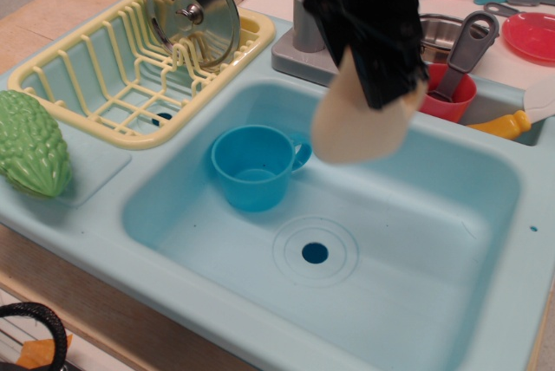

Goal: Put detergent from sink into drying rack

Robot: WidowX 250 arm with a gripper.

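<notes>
The cream-beige detergent jug (351,128) hangs in the air above the back of the light-blue sink (408,302), tilted, its top hidden behind my black gripper (381,85). The gripper is shut on the jug's upper part; the fingertips are hard to make out against the dark arm. The pale yellow drying rack (104,85) stands at the left of the sink, with a steel pot lid (191,9) leaning upright in its far end. The jug is to the right of the rack and apart from it.
A blue cup (256,165) stands in the sink left of the drain hole (314,253). A green bumpy toy vegetable (30,141) lies at the left edge. The grey faucet base (303,37) is behind the sink. Red cups, a steel bowl and utensils crowd the back right.
</notes>
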